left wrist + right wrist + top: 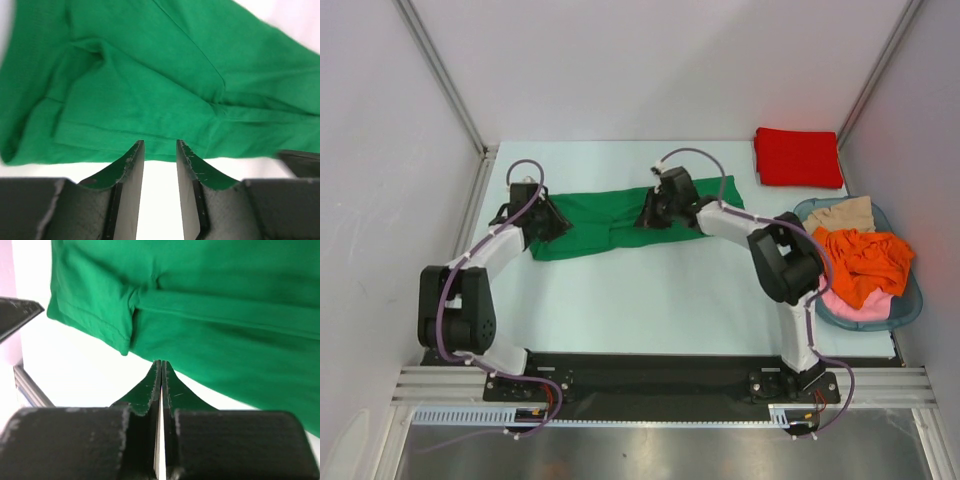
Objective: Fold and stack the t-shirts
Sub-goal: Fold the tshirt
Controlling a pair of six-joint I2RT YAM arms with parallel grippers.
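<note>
Fingers (131,165) of the left gripper (159,146) stand partly apart and empty. The hem of the green t-shirt (600,222) lies just beyond their tips, probably placed for a pinch at that end. The shirt runs rightward as a long band to the right gripper (160,363), whose jaws are pressed together at the near edge with no cloth visibly caught. Farther right lies the folded red t-shirt (798,157), likely the stack base, and a basket (910,303) of unfolded garments.

Pale table (650,300) — green t-shirt (590,225), folded red t-shirt (798,157), blue basket (905,308).
</note>
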